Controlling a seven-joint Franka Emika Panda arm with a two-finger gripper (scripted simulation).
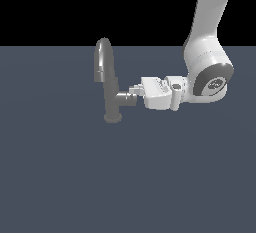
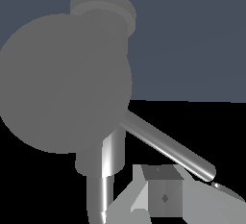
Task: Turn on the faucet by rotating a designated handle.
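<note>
Dark slate-blue tabletop point(image 1: 125, 177) fills the lower scene, under a flat black background. My jaws point(image 1: 134, 90) are turned horizontal and point toward the exterior view's left, level with the faucet's short side cylinder point(image 1: 124, 98). The fingertips point(image 1: 135, 88) lie at the outer end of that cylinder; whether they touch it I cannot tell. Whether my jaws are released or clenched cannot be determined: the exterior view shows the fingers stacked close together, and the wrist view shows only one finger pad point(image 2: 163, 196) clearly.

The faucet point(image 1: 106, 79) stands just beyond my jaws, toward the exterior view's left. Its round base point(image 1: 113, 118) sits on the tabletop, and the arched spout point(image 1: 103, 57) rises above the cylinder and curls over.

In the wrist view the handle point(image 2: 168, 146) shows as a thin shiny rod slanting out from the cylinder's large round end face point(image 2: 65, 81). Its free end passes just beside the visible pad; contact is not confirmed. In the exterior view the handle is not distinguishable.

My white arm point(image 1: 207, 42) extends from the exterior view's upper right. Nothing stands between my jaws and the handle.
</note>
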